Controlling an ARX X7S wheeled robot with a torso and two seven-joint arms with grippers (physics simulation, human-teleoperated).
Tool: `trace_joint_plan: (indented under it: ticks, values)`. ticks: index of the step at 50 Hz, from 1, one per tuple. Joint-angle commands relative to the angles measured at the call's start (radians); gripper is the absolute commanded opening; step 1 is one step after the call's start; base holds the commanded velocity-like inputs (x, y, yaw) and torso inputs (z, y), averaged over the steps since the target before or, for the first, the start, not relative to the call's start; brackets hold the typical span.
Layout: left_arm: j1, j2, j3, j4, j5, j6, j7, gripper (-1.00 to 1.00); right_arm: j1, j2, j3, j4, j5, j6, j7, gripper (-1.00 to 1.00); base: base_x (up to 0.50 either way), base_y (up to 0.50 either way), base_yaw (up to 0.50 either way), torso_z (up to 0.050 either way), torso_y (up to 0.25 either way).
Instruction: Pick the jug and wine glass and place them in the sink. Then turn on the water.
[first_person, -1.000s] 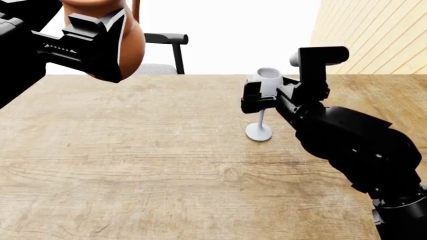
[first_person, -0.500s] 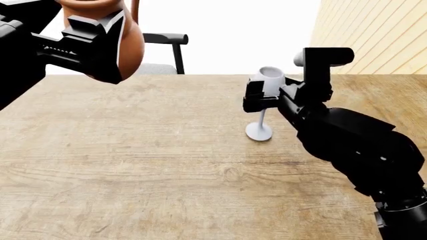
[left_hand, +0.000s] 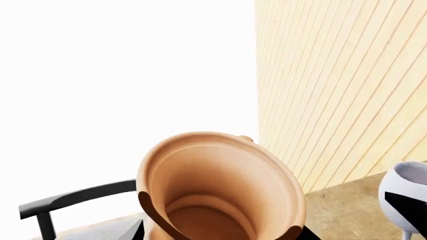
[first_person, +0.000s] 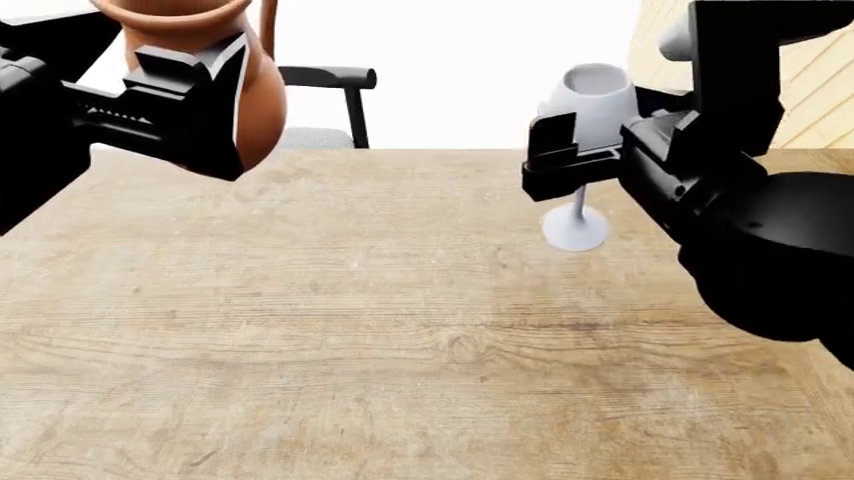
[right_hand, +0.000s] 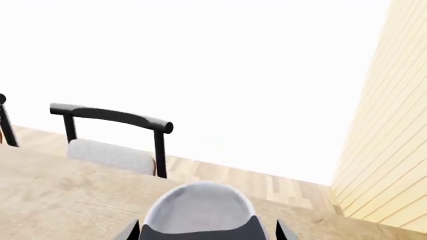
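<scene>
Both claws are loaded: our left claw (first_person: 180, 95) grips the jug (first_person: 247, 85) by its belly, upright above the bench's (first_person: 347, 330) far-left corner, while our right claw (first_person: 587, 150) clamps the wine glass (first_person: 595, 95) by its bowl, foot clear of the wood, well apart.

Jug (left_hand: 220, 190) mouth up close; wine glass (left_hand: 407, 200) beside

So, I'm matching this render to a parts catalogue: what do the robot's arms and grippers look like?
Both are matte black. The left gripper has blocky, angular fingers with smooth faces. The right gripper is equally boxy, on a bulky rounded arm topped by a black bracket carrying a pale cylinder. No cables or markings visible.
</scene>
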Motion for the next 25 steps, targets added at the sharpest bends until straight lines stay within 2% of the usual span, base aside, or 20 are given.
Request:
trace_joint_plan:
  ticks: [1,25]
  values:
    - [0.007,-0.02,-0.029,0.024,-0.017,0.026,-0.038,-1.0,0.068,0.079,0.048,-0.129,0.129,0.098,0.141,-1.0,0.0,0.0,0.0,0.0,0.0]
    - [0.031,-0.04,-0.032,0.063,-0.042,0.037,-0.05,-1.0,0.057,0.136,0.055,-0.208,0.188,0.108,0.2,-1.0,-0.48,0.0,0.0,0.001,0.001]
